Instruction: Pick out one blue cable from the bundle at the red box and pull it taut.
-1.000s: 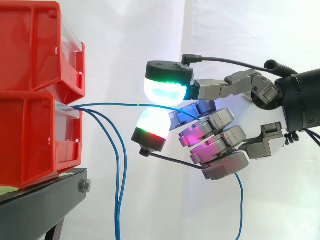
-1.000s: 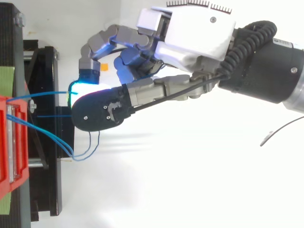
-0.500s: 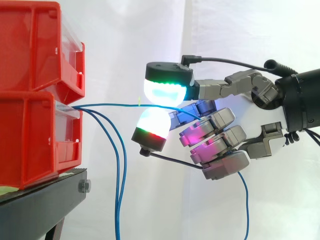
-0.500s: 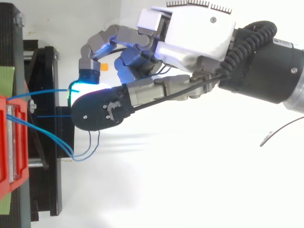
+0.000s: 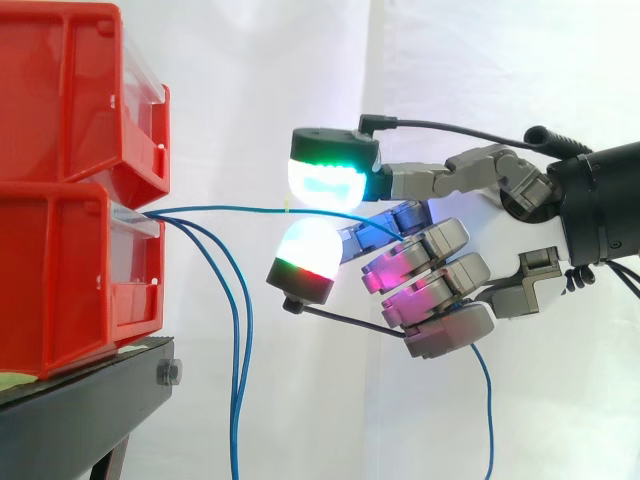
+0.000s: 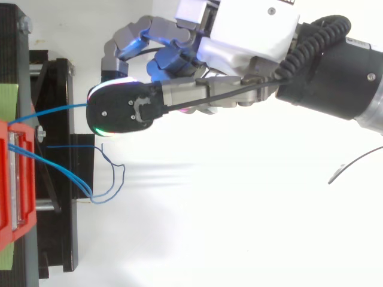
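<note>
The hand (image 5: 440, 270) is pinching one blue cable (image 5: 220, 209) from the lower red bin (image 5: 70, 270); pulling off-axis is probably risking slippage.

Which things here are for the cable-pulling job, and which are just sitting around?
For the job:
- blue cable, pinched between the fingers
- hand
- lower red box, where the cable comes out

Just there:
- other blue cables, hanging loose
- upper red bin
- black stand
- white curtain
</note>
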